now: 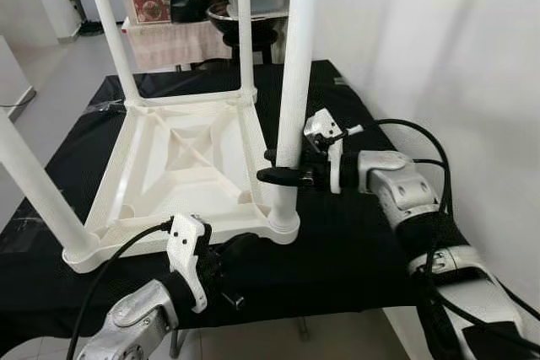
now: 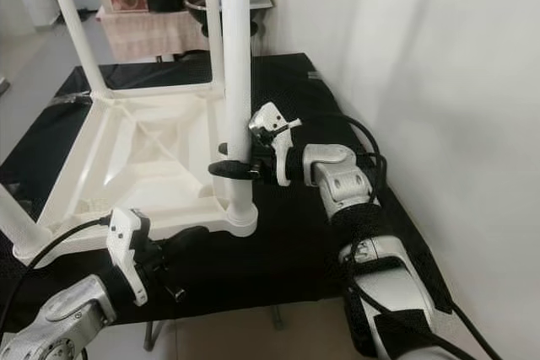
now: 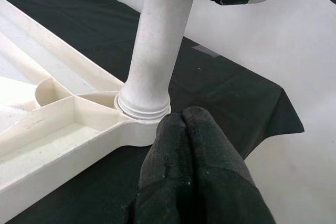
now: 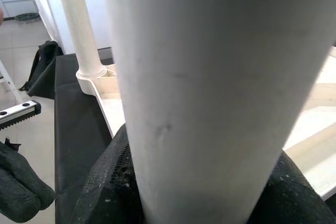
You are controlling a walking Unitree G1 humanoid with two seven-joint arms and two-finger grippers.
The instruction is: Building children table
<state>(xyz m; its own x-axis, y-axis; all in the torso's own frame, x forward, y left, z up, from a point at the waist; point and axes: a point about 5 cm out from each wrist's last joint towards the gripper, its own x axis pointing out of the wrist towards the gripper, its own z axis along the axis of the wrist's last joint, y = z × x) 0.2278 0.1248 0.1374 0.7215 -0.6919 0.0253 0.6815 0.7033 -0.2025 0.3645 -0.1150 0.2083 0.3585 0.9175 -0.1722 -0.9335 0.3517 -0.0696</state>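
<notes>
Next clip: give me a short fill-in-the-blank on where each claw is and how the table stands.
1. The white table top lies ____ on the black cloth, legs pointing up.
2. The right claw is shut on the near-right ____.
3. The left claw, fingers together, sits beside that leg's ____.

Missing words: upside down; leg; socket

Head eyes look down over upturned table (image 1: 181, 162); both wrist cameras sit close on same leg (image 3: 157, 51).
</notes>
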